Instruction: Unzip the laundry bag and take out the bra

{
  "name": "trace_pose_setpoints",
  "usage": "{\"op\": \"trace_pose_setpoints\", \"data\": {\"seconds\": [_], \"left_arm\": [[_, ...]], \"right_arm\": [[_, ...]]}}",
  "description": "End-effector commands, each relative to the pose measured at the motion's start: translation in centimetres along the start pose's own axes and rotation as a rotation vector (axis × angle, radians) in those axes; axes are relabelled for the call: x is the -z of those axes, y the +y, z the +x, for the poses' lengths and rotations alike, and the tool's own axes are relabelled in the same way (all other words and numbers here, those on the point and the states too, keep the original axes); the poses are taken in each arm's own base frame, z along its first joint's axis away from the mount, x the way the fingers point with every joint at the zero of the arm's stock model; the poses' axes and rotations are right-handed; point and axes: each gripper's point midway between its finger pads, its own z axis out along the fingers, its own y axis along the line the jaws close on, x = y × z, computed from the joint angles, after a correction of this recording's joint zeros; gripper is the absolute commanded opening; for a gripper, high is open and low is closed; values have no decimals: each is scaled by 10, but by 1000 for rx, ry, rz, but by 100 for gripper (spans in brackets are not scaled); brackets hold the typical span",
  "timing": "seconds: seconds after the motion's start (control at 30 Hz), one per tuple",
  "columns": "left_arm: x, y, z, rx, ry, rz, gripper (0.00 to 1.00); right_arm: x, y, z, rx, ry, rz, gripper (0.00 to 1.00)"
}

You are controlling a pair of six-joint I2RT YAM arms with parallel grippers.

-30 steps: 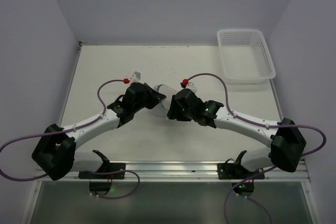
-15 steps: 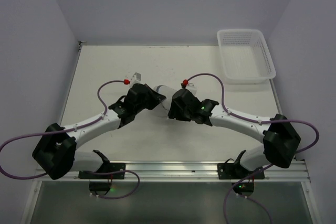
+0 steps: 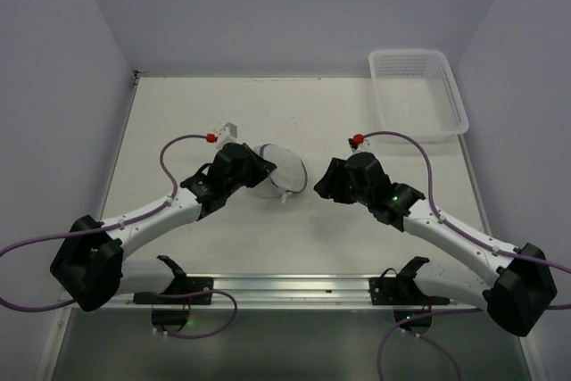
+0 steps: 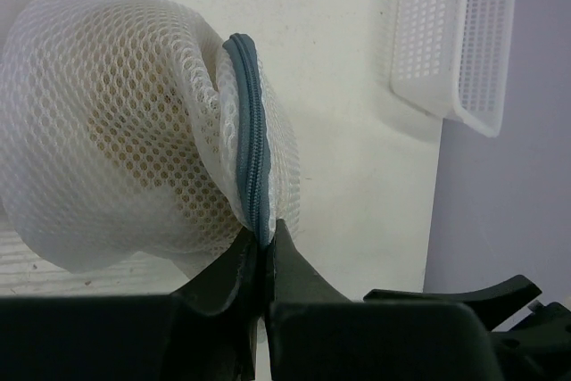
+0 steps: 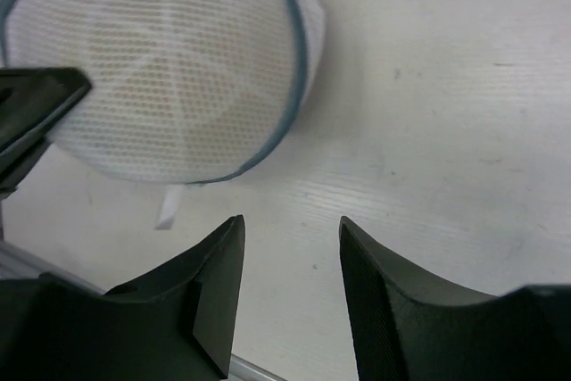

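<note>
We pinch the closed zip (image 4: 250,131) of the bag (image 3: 284,169) in our left gripper (image 4: 261,243), while our right gripper (image 5: 290,238) hangs half open and empty to its right, leaving unzipping and the bra (image 4: 103,127) inside.

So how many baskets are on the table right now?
1. The white basket sits at the far right corner of the table, apart from the laundry bag. None seems hidden.

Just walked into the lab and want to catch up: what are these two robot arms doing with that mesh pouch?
The left pincer is shut on the laundry bag, pinching its edge right at the grey zipper, which looks closed where visible. A tan item, likely the bra, shows through the mesh. The right pincer is open and empty, hovering over the table beside the bag without touching it.
</note>
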Motion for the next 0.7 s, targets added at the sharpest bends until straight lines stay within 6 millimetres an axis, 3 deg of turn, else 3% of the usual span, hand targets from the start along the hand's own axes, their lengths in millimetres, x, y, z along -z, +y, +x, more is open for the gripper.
{"op": "trace_pose_setpoints", "data": {"seconds": [0.0,0.23,0.43,0.67], "left_arm": [[3,-18,-16,-24,-58,29,0],[5,-28,-14,4,-35,63,0],[10,-32,-15,6,-30,70,0],[15,-35,-13,36,-16,90,0]], "right_arm": [[8,44,-5,108,-21,-236,48],[-6,93,17,200,51,-409,43],[-22,92,43,250,89,-509,38],[-36,81,53,289,79,-510,39]]}}
